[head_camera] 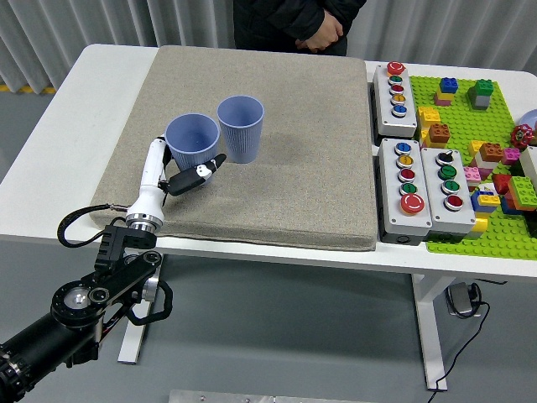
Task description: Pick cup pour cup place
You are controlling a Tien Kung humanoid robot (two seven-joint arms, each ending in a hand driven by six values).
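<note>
Two lavender-blue cups stand on the grey mat (294, 176). My left hand (180, 172) is shut on the left cup (192, 141), white fingers on its left side and the black-tipped thumb on its lower right. This cup is upright and almost touches the second cup (241, 126), which stands free just to its right. What the cups hold is not visible. The left arm comes in from the lower left corner. My right arm is out of sight.
Three grey button boxes (419, 180) lie right of the mat. A green baseplate (495, 222) with several toy bricks fills the far right. A person in dark clothes (289, 21) stands at the far edge with hands clasped.
</note>
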